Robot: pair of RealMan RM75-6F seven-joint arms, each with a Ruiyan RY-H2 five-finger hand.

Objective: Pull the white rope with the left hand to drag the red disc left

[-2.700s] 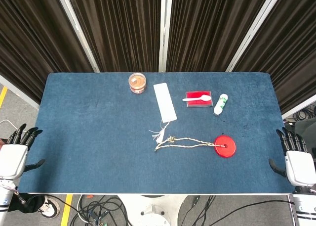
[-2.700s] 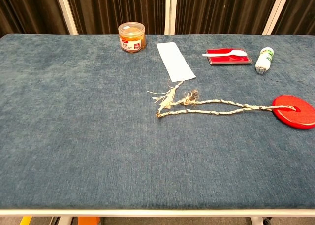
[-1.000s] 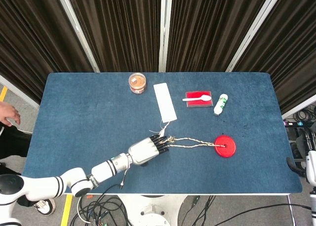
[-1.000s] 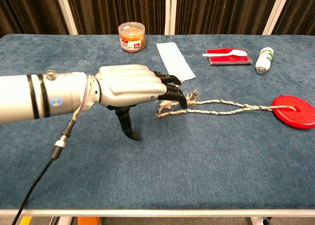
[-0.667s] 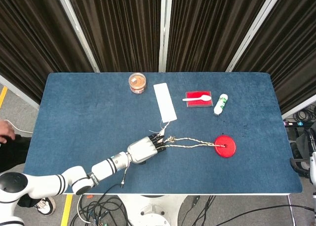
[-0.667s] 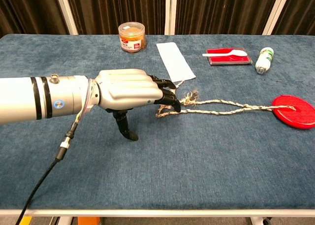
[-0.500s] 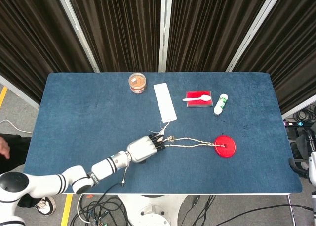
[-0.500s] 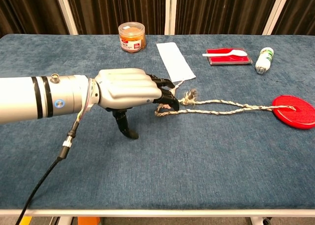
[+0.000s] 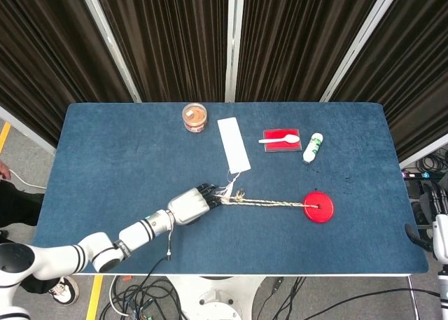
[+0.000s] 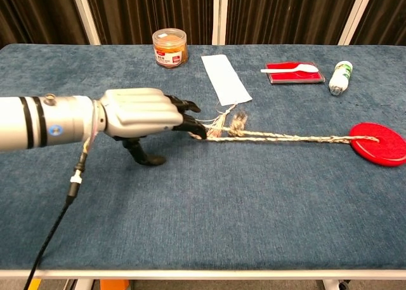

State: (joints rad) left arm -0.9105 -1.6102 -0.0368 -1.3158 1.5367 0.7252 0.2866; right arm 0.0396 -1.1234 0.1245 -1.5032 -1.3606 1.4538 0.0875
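gripping the white rope (image 10: 279,136), the left robot hand (image 10: 141,115) curls closed; no labels legible.

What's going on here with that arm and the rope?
The robot's left hand grips the near end of the white rope, which now runs taut and straight across the blue table to the red disc. The disc sits near the table's right side. The right hand waits off the table's right edge.

The left arm reaches in low from the near left corner, its left hand (image 10: 141,115) palm down, fingers (image 10: 189,126) curled. Only an edge of the right hand (image 9: 439,237) shows.
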